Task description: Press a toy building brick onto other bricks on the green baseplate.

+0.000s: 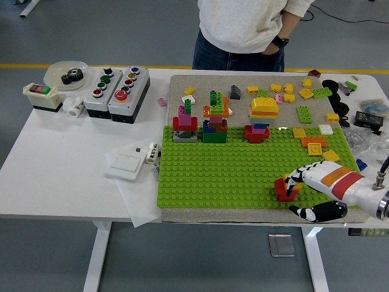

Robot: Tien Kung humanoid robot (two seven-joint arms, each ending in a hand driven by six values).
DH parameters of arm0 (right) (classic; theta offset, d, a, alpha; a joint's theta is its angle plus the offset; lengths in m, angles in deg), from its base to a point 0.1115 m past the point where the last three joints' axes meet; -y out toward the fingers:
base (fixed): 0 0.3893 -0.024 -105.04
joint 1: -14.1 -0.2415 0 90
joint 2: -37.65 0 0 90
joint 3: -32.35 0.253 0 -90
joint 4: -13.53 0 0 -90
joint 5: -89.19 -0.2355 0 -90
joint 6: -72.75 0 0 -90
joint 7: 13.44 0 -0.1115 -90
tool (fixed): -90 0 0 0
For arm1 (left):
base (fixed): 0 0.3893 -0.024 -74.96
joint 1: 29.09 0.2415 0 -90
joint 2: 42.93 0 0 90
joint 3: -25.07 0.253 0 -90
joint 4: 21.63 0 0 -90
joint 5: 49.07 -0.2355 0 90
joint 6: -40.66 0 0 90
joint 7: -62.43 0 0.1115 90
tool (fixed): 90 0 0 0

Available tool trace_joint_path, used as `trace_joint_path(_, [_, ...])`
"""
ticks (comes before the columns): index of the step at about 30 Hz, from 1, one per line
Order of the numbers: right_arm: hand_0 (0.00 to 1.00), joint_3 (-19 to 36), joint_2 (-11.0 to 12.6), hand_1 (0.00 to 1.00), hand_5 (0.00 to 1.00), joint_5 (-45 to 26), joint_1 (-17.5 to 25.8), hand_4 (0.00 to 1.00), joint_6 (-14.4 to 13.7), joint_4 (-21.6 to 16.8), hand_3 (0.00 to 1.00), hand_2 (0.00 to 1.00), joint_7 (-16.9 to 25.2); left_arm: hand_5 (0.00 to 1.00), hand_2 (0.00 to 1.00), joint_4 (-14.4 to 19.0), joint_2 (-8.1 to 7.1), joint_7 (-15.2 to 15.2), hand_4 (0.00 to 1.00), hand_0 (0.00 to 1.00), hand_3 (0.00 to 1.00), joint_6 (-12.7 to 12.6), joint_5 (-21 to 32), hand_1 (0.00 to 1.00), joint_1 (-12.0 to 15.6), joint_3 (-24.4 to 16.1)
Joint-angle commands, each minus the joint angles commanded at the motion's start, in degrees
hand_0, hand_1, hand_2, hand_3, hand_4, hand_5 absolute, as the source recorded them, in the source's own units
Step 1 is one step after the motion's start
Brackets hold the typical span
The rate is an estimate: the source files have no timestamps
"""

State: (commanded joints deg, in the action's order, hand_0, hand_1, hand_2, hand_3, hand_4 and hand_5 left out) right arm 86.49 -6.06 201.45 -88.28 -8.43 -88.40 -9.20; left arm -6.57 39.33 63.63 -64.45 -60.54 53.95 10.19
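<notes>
The green baseplate (231, 167) lies on a beige mat in the middle of the table. Three brick stacks stand along its far edge: a red, pink and green one (185, 125), an orange, green and blue one (215, 118), and a red one topped by pink and blue bricks. My right hand (298, 185) comes in from the lower right and its fingers are curled on a red brick (283, 190) sitting at the baseplate's near right corner. My left hand is out of view.
Loose yellow, green and orange bricks (304, 94) lie on the mat at the far right. Two button boxes (115, 90), a bowl with a gear (67, 74) and a white switch plate (126, 161) are at the left. A person (243, 30) stands at the far side.
</notes>
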Motion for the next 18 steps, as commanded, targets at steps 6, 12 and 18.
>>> trace_joint_path(6, [0.702, 0.12, -0.09, 0.676, 0.476, 0.08, 0.07, 0.669, 0.24, 0.00, 0.554, 0.711, -0.05, 0.766, 0.900, 0.01, -0.01, -0.01, 0.787, 0.802, 0.755, 0.00, 0.07, 0.883, -0.01, 0.05])
trace_joint_path(12, [0.705, 0.46, -0.13, 0.677, 0.474, -0.04, 0.05, 0.669, 0.24, 0.00, 0.554, 0.711, -0.03, 0.765, 0.900, 0.02, -0.03, -0.02, 0.788, 0.802, 0.755, 0.03, 0.15, 0.885, -0.04, 0.13])
trace_joint_path(18, [0.704, 1.10, -0.03, 0.677, 0.474, -0.16, 0.24, 0.669, 0.11, 0.00, 0.555, 0.713, 0.04, 0.766, 0.900, 0.01, -0.02, 0.01, 0.789, 0.801, 0.755, 0.07, 0.08, 0.885, -0.02, 0.09])
